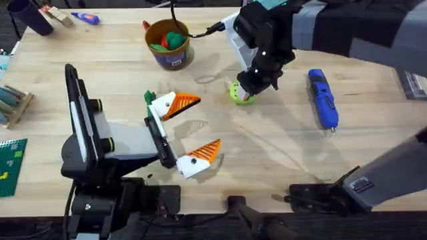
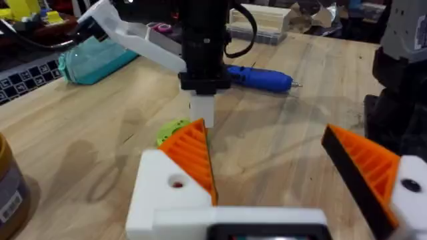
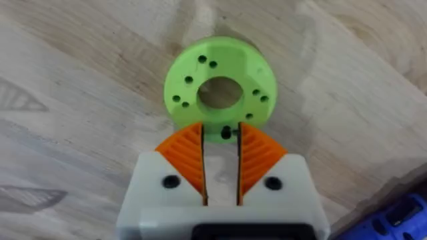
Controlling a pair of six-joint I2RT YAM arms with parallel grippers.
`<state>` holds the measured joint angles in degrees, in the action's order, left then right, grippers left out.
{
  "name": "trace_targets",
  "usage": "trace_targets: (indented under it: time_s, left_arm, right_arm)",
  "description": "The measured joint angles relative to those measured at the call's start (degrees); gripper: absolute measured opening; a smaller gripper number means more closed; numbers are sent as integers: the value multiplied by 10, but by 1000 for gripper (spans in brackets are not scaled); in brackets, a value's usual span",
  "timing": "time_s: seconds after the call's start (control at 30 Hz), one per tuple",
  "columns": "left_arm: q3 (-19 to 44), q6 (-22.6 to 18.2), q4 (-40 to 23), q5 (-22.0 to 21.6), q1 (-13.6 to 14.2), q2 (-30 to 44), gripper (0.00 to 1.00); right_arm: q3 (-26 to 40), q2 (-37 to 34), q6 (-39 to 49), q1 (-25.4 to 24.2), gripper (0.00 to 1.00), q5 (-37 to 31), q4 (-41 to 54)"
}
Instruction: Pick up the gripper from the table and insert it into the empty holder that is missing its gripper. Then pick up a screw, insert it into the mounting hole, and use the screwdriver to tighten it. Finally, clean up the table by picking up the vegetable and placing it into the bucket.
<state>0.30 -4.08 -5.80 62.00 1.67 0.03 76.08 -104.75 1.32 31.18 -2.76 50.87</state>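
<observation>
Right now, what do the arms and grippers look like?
Both arms are black and grey, with a black cable looping off the right arm. The left gripper and right gripper match: white blocky finger mounts with a dark screw hole, each carrying an orange wedge-shaped ribbed pad.

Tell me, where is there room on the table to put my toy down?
The bare wood between the green disc and the blue screwdriver is free, and so is the wide patch nearer the front, below both. It is crowded around the left tool and beside the bucket.
</observation>
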Motion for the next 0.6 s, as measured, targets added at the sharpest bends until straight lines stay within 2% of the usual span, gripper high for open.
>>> trace_targets:
  time_s: [0.6]
  left_arm:
    - [0,0,0,0,0,0,986]
  right_arm:
    - [-8,0,0,0,170,-7,-8]
